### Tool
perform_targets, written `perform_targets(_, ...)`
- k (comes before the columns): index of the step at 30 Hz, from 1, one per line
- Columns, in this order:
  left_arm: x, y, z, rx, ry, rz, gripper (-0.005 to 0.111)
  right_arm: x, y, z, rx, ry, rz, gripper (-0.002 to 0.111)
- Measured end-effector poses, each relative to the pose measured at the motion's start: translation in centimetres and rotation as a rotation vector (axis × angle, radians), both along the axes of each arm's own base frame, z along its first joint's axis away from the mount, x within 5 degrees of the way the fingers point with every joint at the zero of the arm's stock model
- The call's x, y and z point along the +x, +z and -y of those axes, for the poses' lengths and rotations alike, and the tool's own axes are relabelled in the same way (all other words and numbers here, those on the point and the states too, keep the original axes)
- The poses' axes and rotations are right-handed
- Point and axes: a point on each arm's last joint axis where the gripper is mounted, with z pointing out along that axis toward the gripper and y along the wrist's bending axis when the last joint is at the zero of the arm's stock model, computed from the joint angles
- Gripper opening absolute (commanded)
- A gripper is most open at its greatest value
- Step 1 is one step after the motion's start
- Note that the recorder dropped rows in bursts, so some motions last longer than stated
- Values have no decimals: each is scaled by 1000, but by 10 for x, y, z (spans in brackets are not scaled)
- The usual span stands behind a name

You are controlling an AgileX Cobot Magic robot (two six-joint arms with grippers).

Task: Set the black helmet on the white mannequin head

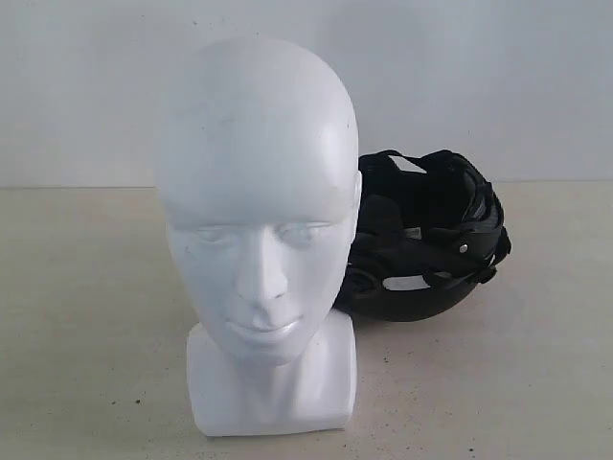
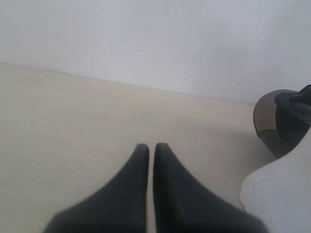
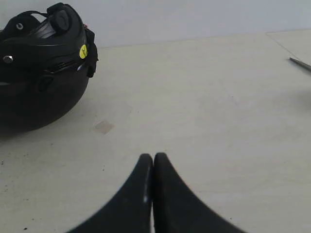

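The white mannequin head [image 1: 257,230] stands upright on the table, facing the exterior camera. Behind it and to the right lies the black helmet [image 1: 426,240], upside down with its padding and straps showing. Neither gripper appears in the exterior view. In the left wrist view my left gripper [image 2: 151,145] is shut and empty over bare table; the mannequin's white base [image 2: 284,194] and the helmet's tinted visor [image 2: 267,121] lie off to one side. My right gripper [image 3: 153,156] is also shut and empty, well apart from the helmet [image 3: 41,73].
A pale table [image 1: 498,383] meets a white wall at the back. A small square patch [image 3: 104,127] marks the table near the helmet. A thin grey rod [image 3: 301,64] lies at the edge of the right wrist view.
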Motion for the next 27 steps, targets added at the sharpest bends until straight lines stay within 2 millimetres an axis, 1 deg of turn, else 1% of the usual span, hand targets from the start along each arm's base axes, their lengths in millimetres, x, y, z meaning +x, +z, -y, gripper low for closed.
perform_targets(16, 0, 0, 0, 0, 0, 0, 4, 0, 0, 0, 0, 0, 0, 0)
perform_targets(18, 0, 0, 0, 0, 0, 0, 4, 1, 2, 0, -57, 10, 24, 0)
perform_targets(22, 0, 0, 0, 0, 0, 0, 4, 4, 20, -3, -90, 45, 216, 0)
perform_targets(27, 0, 0, 0, 0, 0, 0, 4, 2, 43, -7, -24, 81, 481, 0)
